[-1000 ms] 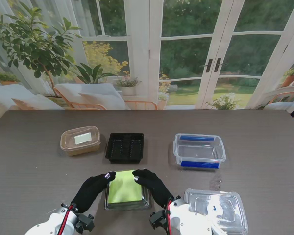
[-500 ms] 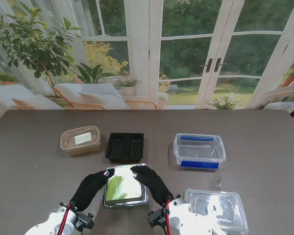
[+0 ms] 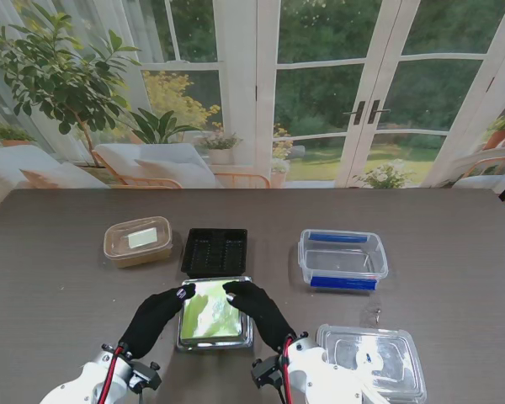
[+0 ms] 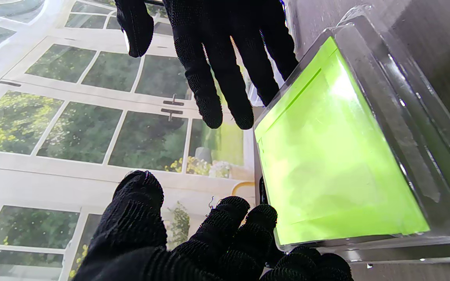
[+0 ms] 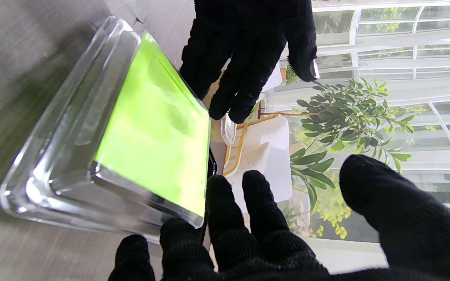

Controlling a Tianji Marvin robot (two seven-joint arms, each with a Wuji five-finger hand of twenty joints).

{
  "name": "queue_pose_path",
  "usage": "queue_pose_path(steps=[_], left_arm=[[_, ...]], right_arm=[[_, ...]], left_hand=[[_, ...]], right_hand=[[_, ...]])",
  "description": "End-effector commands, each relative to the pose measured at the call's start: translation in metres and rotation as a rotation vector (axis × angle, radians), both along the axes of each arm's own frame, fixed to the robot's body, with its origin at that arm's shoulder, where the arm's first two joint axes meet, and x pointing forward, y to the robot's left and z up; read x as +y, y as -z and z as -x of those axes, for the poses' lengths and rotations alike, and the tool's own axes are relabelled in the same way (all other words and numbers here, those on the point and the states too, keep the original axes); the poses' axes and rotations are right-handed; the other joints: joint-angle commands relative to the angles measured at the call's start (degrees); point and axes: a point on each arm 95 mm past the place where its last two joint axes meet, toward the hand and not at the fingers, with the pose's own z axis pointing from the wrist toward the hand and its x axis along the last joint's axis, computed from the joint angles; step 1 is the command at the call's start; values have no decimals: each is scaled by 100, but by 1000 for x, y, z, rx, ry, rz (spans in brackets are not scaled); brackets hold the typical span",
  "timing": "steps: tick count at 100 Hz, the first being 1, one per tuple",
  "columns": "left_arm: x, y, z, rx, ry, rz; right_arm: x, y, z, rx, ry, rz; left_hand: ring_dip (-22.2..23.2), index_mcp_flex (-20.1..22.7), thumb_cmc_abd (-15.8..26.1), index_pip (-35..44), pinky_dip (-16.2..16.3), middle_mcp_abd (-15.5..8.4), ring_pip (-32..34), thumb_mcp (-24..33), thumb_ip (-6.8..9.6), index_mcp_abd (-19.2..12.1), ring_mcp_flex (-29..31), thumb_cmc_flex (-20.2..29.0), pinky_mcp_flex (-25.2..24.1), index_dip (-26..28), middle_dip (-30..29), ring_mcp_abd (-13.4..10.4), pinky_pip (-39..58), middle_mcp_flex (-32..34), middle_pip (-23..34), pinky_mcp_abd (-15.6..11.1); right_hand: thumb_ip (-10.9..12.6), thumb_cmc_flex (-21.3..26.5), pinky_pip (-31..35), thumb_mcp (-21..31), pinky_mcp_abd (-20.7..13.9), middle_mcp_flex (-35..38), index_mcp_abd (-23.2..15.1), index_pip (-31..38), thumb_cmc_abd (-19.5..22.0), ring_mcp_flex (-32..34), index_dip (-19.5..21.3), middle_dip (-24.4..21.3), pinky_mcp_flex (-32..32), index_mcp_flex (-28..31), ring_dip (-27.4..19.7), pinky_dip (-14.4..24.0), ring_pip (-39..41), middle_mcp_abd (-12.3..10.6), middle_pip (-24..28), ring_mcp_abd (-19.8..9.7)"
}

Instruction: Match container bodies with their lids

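Clear thin plastic, the green-backed lid (image 3: 213,314) sits tilted near the bench's (image 3: 59,286) near edge, just short of the black tray (image 3: 215,252). Left hand (image 3: 154,318) and right hand (image 3: 257,310) fingers clamp its side rims. Light, slippery, flexible; edges grip best. Wrist views reveal its tilt.

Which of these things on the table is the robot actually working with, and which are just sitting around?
In the job:
- clear lid with green sheet, held between left hand and right hand
- black tray

Just there:
- tan container
- clear box with blue clips
- large clear lid
- potted plant
- glass doors
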Motion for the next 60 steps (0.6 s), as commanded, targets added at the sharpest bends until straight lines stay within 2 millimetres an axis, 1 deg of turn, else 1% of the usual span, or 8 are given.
queue_pose_path(steps=[1,39,60], left_arm=[[-14,-8,0,-26,50,28],[-11,-11,-19,-48,50,29],[-11,-15,-34,-78,64,17]], right_arm=[[18,-11,4,-11,-49,-36],[22,-19,-14,-39,-37,-11],[23,-22,-21,-51,-33,1]], left_hand=[[321,57,209,-30,331,-86,1029,-148,147,37,547,-12,515,-19,49,-318,843,126,17,-369],[316,51,201,-32,319,-89,1024,-148,147,32,536,-3,509,-19,47,-336,834,113,14,-389],[317,89,193,-19,312,-82,1030,-146,147,27,556,9,525,-14,50,-339,834,136,20,-385]], right_hand=[[-171,35,81,-28,-377,-29,23,-54,-25,629,-49,13,1740,128,425,340,1127,42,-9,-401],[-173,39,68,-22,-375,-10,22,-65,-35,657,-49,11,1753,148,429,366,1130,45,-15,-392],[-173,43,60,-18,-374,-5,21,-66,-35,670,-46,11,1763,154,432,376,1132,43,-17,-396]])
